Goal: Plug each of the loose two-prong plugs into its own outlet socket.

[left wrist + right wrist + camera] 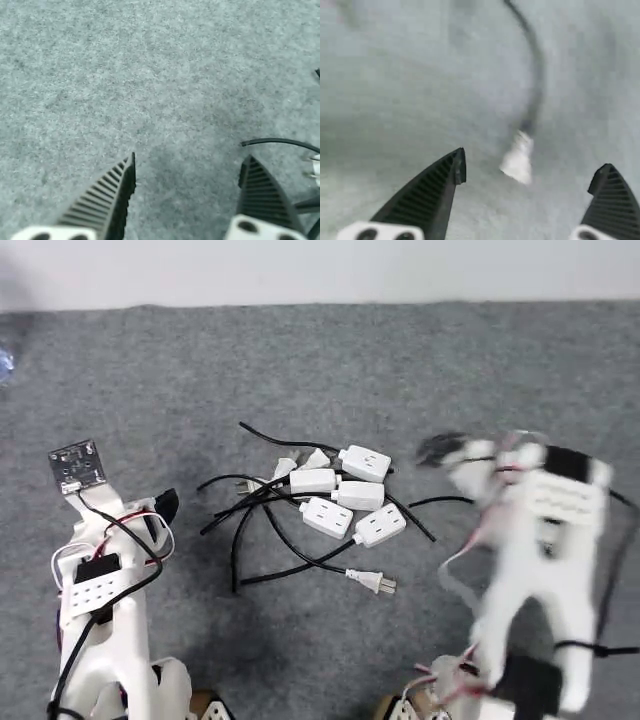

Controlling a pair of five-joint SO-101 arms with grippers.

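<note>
As right gripper (535, 159) gapes, a plug (518, 162) lies ahead.

No readable text or labels anywhere here.

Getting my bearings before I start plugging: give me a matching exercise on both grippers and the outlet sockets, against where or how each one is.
1. left gripper
2. right gripper
3. outlet sockets

A. heaped mid-table among black cords
B. open, with a white plug just ahead
C. open over bare grey carpet

Pairs: 1-C, 2-B, 3-A.
</note>
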